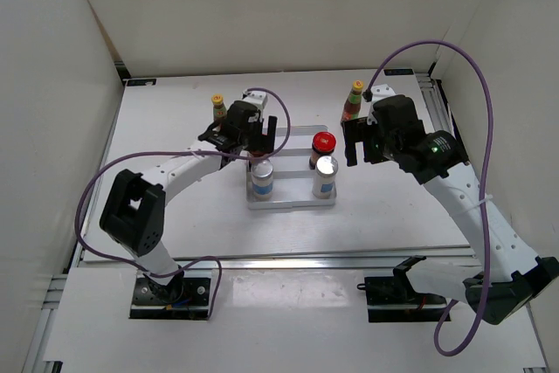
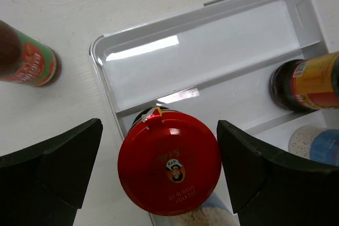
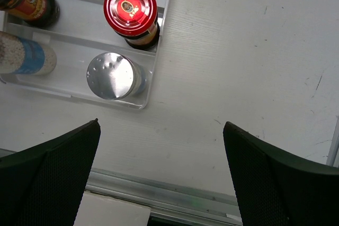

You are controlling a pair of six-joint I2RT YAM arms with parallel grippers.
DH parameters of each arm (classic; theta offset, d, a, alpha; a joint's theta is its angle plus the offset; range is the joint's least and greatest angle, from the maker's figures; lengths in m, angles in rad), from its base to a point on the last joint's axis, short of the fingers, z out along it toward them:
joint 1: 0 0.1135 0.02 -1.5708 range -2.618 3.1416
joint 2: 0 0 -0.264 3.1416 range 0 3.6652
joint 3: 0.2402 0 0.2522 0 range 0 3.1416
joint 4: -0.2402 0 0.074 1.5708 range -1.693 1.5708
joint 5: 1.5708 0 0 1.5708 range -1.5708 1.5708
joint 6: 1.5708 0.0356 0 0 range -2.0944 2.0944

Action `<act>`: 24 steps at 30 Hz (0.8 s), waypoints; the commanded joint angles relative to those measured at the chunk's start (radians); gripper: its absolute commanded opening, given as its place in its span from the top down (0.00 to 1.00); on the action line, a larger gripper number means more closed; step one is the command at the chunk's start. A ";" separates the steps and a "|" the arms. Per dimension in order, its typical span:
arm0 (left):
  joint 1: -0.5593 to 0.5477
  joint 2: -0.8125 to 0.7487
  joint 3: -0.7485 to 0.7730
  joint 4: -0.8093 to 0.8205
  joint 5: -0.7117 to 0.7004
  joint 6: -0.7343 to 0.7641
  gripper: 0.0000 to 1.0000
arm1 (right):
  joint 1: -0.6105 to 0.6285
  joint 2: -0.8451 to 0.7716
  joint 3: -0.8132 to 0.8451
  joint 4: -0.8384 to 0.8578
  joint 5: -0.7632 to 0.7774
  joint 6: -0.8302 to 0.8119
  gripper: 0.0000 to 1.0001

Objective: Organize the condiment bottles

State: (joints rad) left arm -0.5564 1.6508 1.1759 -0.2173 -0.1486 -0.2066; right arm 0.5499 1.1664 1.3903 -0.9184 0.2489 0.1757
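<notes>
Jar (image 2: 169, 165) stands in tray (image 2: 212, 62) middle row, 9 o'clock end, paired by kind with twin jar (image 1: 323, 141) at 3 | left gripper (image 2: 159, 130) spread astride it, not squeezing | right gripper (image 3: 161, 125) spread, empty | left shaker (image 1: 262, 178), right shaker (image 1: 325, 166) share near row | left sauce bottle (image 1: 218, 108) outside at tray's 11, right sauce bottle (image 1: 354, 100) at 1; far row likely theirs, unblocked.

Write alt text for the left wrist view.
A red-lidded jar is framed between the open fingers of the left gripper, over the white tray. A sauce bottle stands outside the tray at frame left; another dark jar stands inside at frame right.
</notes>
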 commanded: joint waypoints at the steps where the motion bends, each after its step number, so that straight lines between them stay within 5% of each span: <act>1: 0.001 -0.095 0.099 -0.023 -0.032 0.016 0.00 | -0.004 -0.010 0.010 0.003 0.013 0.011 0.00; 10: 0.001 -0.303 0.208 -0.083 -0.046 0.122 0.00 | -0.016 0.070 0.119 -0.016 0.093 0.085 0.00; 18: 0.075 -0.672 -0.241 -0.071 -0.250 0.147 0.00 | -0.247 0.356 0.424 -0.014 -0.092 0.038 0.00; 24: 0.112 -0.842 -0.456 -0.059 -0.299 0.173 0.00 | -0.288 0.600 0.656 0.016 -0.152 0.002 0.00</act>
State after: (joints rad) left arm -0.4522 0.8524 0.7700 -0.2749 -0.3862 -0.0639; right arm 0.2680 1.6875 1.9575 -0.9386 0.1551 0.2123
